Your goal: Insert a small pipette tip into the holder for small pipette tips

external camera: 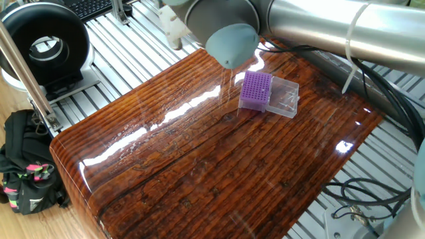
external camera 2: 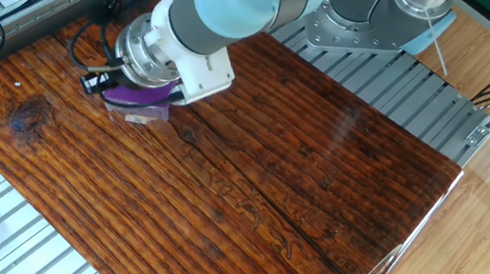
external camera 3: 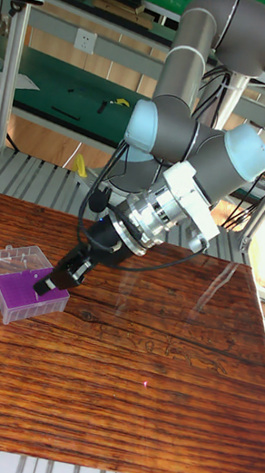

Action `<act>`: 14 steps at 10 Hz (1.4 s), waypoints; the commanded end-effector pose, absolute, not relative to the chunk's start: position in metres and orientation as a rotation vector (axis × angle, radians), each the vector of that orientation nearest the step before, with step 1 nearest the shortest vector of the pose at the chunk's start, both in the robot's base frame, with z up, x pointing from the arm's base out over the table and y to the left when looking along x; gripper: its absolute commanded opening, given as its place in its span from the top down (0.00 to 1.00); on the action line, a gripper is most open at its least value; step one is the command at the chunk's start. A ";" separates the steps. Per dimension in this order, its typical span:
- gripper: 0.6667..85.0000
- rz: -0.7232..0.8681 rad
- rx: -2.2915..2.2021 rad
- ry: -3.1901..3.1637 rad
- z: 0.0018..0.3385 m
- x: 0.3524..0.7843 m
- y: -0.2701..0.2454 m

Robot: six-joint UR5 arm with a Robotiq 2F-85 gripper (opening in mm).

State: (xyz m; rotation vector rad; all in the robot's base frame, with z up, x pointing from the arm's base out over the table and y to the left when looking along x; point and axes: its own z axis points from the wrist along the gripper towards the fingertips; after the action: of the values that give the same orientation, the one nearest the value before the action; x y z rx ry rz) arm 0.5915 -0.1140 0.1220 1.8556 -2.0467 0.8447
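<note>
The holder for small pipette tips (external camera: 256, 89) is a purple block with a grid of holes, joined to a clear box part (external camera: 285, 98), on the wooden table. It also shows as the purple holder (external camera 3: 29, 292) in the tall view and the holder (external camera 2: 135, 99) under the wrist. My gripper (external camera 3: 56, 279) hangs tilted just over the holder's near end, its dark fingers (external camera 3: 66, 268) looking pressed together. The gripper (external camera 2: 94, 84) sticks out left of the holder. Small pipette tips can be made out in the clear box part. The arm hides the gripper in one fixed view.
The wooden table top (external camera: 199, 166) lies on a slatted aluminium base (external camera: 126, 40). A black ring-shaped device (external camera: 43, 46) and a black bag (external camera: 26, 166) sit to the left. Cables (external camera: 372, 192) trail at the right. A green workbench (external camera 3: 70, 82) stands behind.
</note>
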 end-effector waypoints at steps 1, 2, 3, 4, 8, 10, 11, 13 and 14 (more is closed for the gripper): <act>1.00 0.748 1.952 -1.900 0.117 0.580 -0.116; 1.00 0.727 1.939 -1.869 0.117 0.573 -0.116; 1.00 0.754 1.920 -1.831 0.120 0.573 -0.119; 1.00 0.773 1.905 -1.790 0.122 0.573 -0.118; 1.00 0.738 1.898 -1.677 0.111 0.555 -0.121; 1.00 0.774 1.880 -1.656 0.105 0.552 -0.130; 1.00 0.770 1.875 -1.650 0.105 0.550 -0.130; 1.00 0.792 1.827 -1.647 0.110 0.548 -0.127; 1.00 0.813 1.813 -1.629 0.113 0.550 -0.125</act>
State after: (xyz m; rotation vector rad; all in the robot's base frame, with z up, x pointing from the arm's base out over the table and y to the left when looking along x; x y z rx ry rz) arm 0.5527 -0.1269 0.1112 1.8520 -1.6431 0.7940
